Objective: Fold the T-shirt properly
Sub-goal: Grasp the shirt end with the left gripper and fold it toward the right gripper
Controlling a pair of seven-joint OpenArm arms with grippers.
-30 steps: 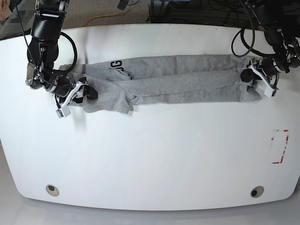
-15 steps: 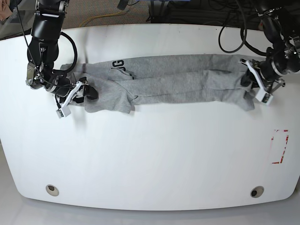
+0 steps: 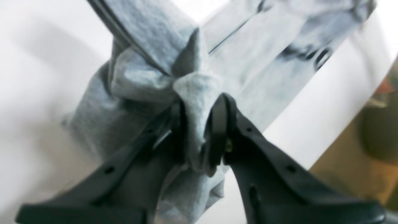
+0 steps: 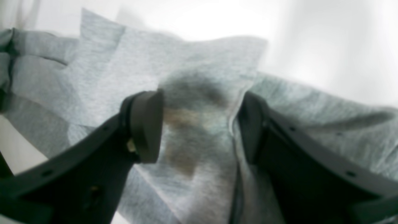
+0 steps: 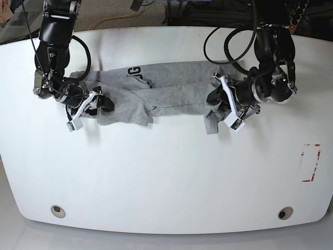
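From the base view, I have the T-shirt lying across the far half of the white table as a long narrow band, sides already folded in. I judge the lengthwise fold done and the crosswise fold in hand: one end is gathered and lifted by my left pincer, held near the band's middle. My right pincer sits at the other end.

Through the left wrist camera, the left pincer is nearly closed, pinching a bunched ridge of heather-grey cloth; black letters show blurred further along.

Through the right wrist camera, the right pincer stands wide, straddling flat layered fabric without clamping it.
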